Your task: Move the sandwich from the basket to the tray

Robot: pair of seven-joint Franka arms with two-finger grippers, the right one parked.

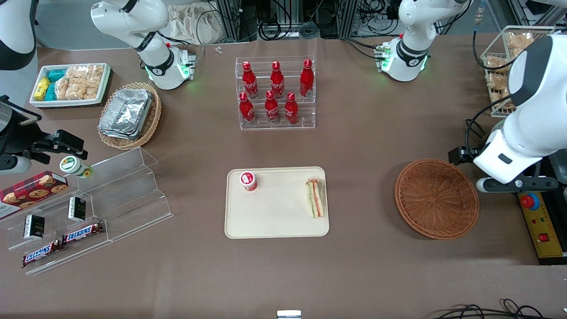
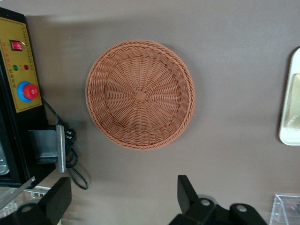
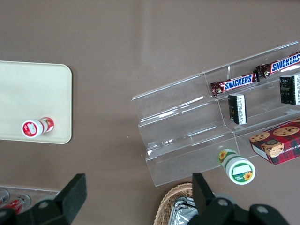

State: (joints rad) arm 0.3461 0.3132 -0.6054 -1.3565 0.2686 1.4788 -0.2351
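Note:
The wrapped triangular sandwich [image 1: 315, 198] lies on the cream tray [image 1: 277, 221], at the tray edge nearest the basket. The round reddish-brown wicker basket [image 1: 436, 198] holds nothing and sits on the brown table toward the working arm's end. My gripper [image 1: 516, 182] hangs above the table beside the basket, between it and the control box. In the left wrist view the gripper [image 2: 122, 197] is open, its black fingers [image 2: 185, 190] wide apart with only bare table between them. That view also shows the basket [image 2: 139, 93] and a strip of the tray [image 2: 289, 108].
A small red-capped bottle [image 1: 248, 180] stands on the tray. A clear rack of red cola bottles [image 1: 275, 93] stands farther from the front camera. A yellow control box with a red button [image 1: 538, 221] lies beside the basket. A stepped acrylic shelf [image 1: 115, 195] is toward the parked arm's end.

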